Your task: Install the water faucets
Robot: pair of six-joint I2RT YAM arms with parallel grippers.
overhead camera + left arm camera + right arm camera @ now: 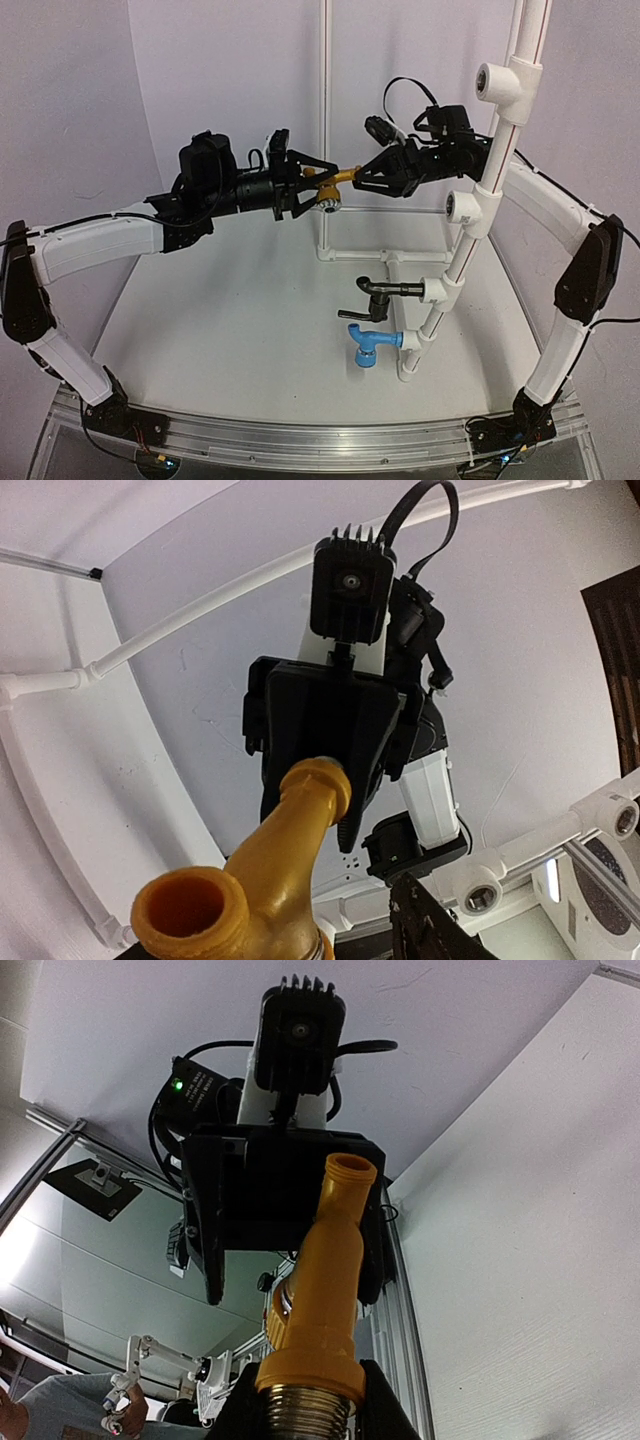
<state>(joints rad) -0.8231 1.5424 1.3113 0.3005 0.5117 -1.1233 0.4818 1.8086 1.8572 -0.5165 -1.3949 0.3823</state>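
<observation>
Right claw: the right claw is clamped on the silver threaded stem end of the brass-gold metal faucet, a small tap with a downturned spout.
Left claw: the left claw faces the right one. Its jaws stand apart, wider than the spout end lying between them, and the left wrist view shows a gap beside one finger.
Faucet position: roughly level in the air between the two claws, high over the counter and left of the pipe stand.
Pipe stand: the tall white plastic pipe stand rises at the right of the white counter.
Black tap: the black plastic faucet is plugged into a low tee on the stand, pointing left.
Blue tap: the blue plastic faucet sits in the tee just below it.
Upper tees: two white tee fittings show open round mouths.
</observation>
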